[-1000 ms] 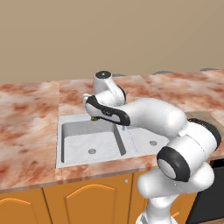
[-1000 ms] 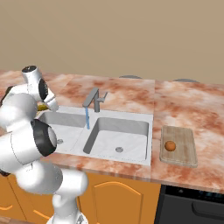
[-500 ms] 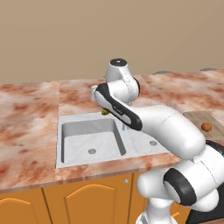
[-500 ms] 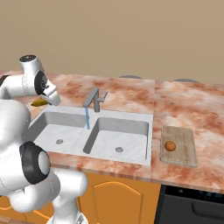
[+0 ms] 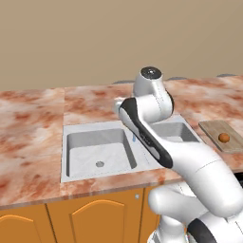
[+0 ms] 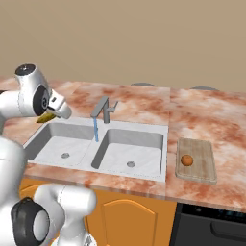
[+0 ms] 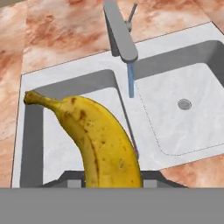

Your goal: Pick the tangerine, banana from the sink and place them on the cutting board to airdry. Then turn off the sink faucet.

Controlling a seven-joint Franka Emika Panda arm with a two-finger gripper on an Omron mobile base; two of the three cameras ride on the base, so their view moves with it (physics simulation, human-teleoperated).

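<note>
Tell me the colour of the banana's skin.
Yellow with brown speckles and a darker brownish stem end, clearest in the hand view: banana.

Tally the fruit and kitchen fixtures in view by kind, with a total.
Small round orange tangerine: 1
Curved yellow banana: 1
Flat light-brown wooden cutting board: 1
Light grey double-basin sink: 1
Grey metal sink faucet: 1
Total: 5
</note>
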